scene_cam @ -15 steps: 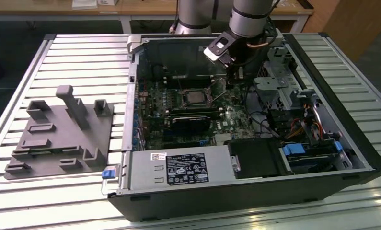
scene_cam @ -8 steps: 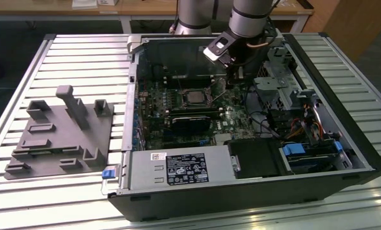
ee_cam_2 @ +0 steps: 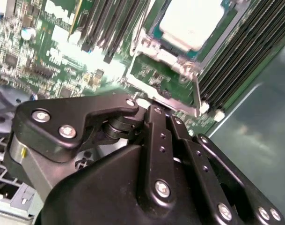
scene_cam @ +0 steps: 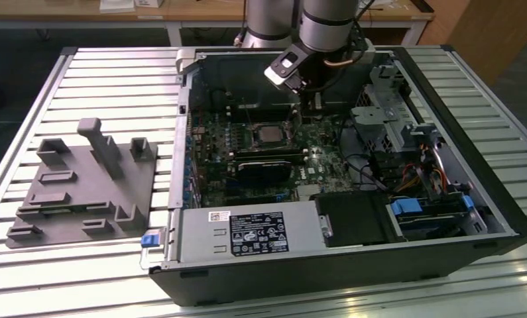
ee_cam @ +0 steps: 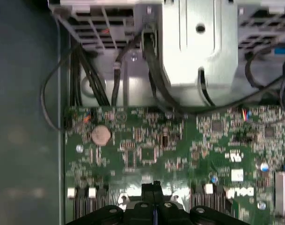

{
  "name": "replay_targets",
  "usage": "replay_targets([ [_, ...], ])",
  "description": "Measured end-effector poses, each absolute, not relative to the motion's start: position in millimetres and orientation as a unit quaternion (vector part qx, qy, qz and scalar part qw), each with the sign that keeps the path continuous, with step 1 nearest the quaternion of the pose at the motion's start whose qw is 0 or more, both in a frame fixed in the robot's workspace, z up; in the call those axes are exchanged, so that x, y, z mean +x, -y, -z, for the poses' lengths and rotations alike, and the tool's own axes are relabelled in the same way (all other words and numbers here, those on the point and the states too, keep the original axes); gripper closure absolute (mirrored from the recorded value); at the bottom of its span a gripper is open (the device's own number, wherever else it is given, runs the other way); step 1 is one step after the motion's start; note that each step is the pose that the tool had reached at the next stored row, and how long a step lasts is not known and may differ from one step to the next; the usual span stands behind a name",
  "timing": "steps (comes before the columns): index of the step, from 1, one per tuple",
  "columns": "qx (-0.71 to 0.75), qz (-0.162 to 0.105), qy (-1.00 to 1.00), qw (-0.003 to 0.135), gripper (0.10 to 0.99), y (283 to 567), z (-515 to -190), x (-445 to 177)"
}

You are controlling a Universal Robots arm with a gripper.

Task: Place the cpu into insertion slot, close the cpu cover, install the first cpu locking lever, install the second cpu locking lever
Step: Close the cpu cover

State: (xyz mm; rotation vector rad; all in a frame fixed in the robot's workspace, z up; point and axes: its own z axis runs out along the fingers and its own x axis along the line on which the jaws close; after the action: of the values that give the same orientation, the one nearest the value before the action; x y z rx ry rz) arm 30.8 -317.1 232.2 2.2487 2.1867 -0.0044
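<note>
**Desk:** Where was the chip when you looked?

**Me:** The cpu (ee_cam_2: 193,21), the small square chip with the pale silvery face, lay flat in the black-framed insertion slot (scene_cam: 250,135) on the green circuit board (ee_cam: 147,150). The cpu cover (ee_cam_2: 163,54), a thin silvery frame plate, looked folded down around its edge.

**Desk:** And the jaws?

**Me:** They were together, with nothing between them that I could see. They sat low over the board near the slot, close to a thin metal locking lever (ee_cam_2: 197,93). I judged a lever was the step in hand. To do it well I would push on the rod itself, steadily, clear of the board's parts.

**Desk:** Anything hidden?

**Me:** The black links (ee_cam_2: 158,150) covered the lever's lower end. I couldn't tell whether either lever was latched.
</note>
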Motion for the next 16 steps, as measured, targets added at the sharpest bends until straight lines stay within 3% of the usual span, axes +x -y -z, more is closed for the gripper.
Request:
replay_targets([
  [16,0.717,-0.009,-0.697,0.012,0.98,317,-232,-15],
])
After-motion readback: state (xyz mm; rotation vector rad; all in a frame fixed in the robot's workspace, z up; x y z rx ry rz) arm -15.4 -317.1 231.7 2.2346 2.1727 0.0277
